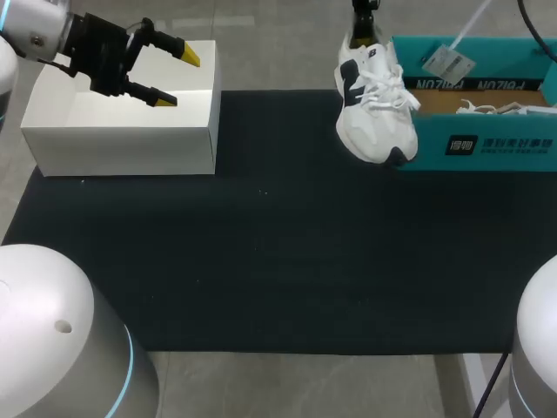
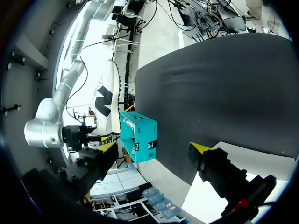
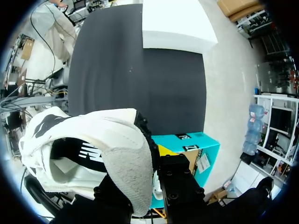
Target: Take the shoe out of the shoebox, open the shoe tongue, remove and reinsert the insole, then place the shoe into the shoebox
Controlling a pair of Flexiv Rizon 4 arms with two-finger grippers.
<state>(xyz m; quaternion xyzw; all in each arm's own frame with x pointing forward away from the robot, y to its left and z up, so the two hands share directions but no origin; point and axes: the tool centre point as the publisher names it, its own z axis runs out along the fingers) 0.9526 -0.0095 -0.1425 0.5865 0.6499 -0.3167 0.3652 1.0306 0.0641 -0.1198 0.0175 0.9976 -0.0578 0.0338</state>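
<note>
A white sneaker with a dark side mark (image 1: 372, 109) hangs sole-down over the black mat's far edge, just left of the teal shoebox (image 1: 487, 144). My right gripper (image 1: 364, 35) is shut on its heel from above. In the right wrist view the heel collar (image 3: 126, 158) sits between the fingers of the right gripper (image 3: 149, 158), one yellow tip showing, with the teal shoebox (image 3: 191, 144) beyond. A second white shoe (image 1: 496, 109) lies inside the box. My left gripper (image 1: 178, 77) stands open above a white box, far from the sneaker (image 2: 105, 100).
A white open box (image 1: 122, 131) stands at the mat's far left corner, under the left gripper. A paper tag (image 1: 448, 59) hangs at the teal shoebox's back wall. The black mat (image 1: 261, 261) covers the table's middle and front.
</note>
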